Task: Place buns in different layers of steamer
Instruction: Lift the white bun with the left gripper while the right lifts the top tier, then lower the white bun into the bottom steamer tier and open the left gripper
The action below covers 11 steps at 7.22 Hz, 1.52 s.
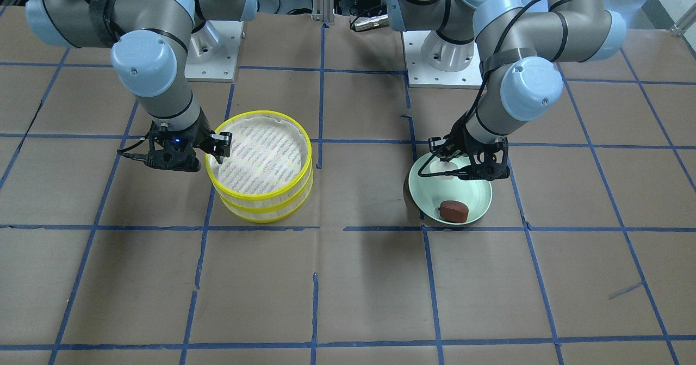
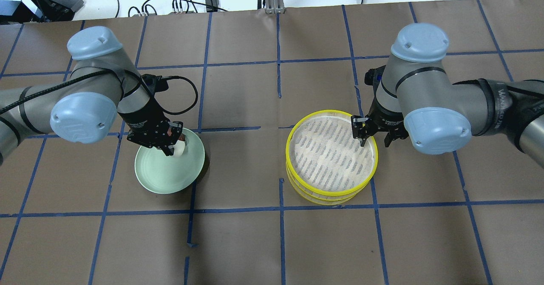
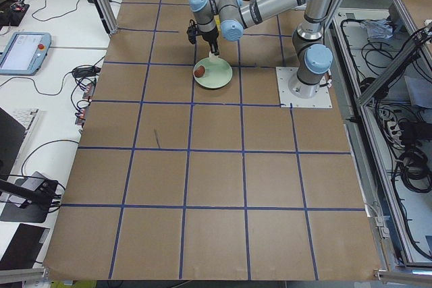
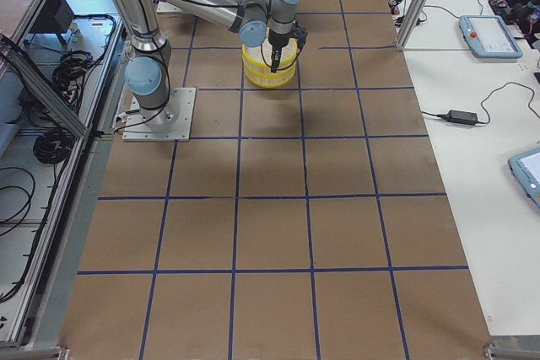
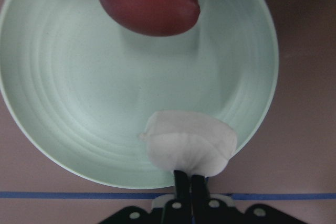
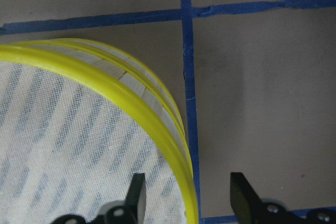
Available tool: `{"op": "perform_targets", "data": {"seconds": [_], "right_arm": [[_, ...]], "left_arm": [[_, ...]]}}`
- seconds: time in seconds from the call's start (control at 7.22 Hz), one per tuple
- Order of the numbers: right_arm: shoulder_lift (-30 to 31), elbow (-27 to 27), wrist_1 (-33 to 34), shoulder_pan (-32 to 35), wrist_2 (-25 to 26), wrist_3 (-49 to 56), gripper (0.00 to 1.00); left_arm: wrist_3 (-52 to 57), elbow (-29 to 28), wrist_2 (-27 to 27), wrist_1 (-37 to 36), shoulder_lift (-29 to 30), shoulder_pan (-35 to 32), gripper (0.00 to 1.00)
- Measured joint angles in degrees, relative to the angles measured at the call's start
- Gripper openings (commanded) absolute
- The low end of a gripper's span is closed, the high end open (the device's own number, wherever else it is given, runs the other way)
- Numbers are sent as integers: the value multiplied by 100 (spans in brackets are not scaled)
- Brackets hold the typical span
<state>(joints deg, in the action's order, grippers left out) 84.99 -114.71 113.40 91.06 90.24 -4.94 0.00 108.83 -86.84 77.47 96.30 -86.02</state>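
Note:
The two steamer tiers (image 2: 329, 153) stand stacked, yellow rims (image 6: 131, 103) and empty white slatted floor on top. My right gripper (image 2: 374, 138) is open and straddles the top tier's rim: one finger (image 6: 137, 195) is inside, the other outside. My left gripper (image 2: 172, 142) is over the pale green plate (image 2: 163, 174), shut on the white bun (image 5: 189, 148) at the plate's near edge. The reddish-brown bun (image 1: 454, 210) lies on the plate's far side and also shows in the left wrist view (image 5: 149, 1). It is hidden under the wrist in the overhead view.
The table is brown paper with a blue tape grid. The two arm bases (image 1: 215, 49) stand at the robot's edge of the table. The plate and the steamer stack sit about one grid square apart.

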Motion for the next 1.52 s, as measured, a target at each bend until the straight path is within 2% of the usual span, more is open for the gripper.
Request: {"op": "perform_targets", "data": {"seconds": [0.28, 0.42, 1.25, 1.52], "right_arm": [[0, -13, -13, 1, 2, 24, 15], [1, -16, -24, 10, 2, 27, 10], [179, 76, -148, -57, 322, 237, 10], [236, 302, -260, -551, 329, 714, 10]], "left_arm": [[-474, -553, 132, 79, -33, -502, 10], [-645, -715, 218, 86, -28, -642, 10], [-1182, -811, 486, -19, 24, -1048, 10], [-1434, -811, 531, -100, 72, -1244, 10]]}}
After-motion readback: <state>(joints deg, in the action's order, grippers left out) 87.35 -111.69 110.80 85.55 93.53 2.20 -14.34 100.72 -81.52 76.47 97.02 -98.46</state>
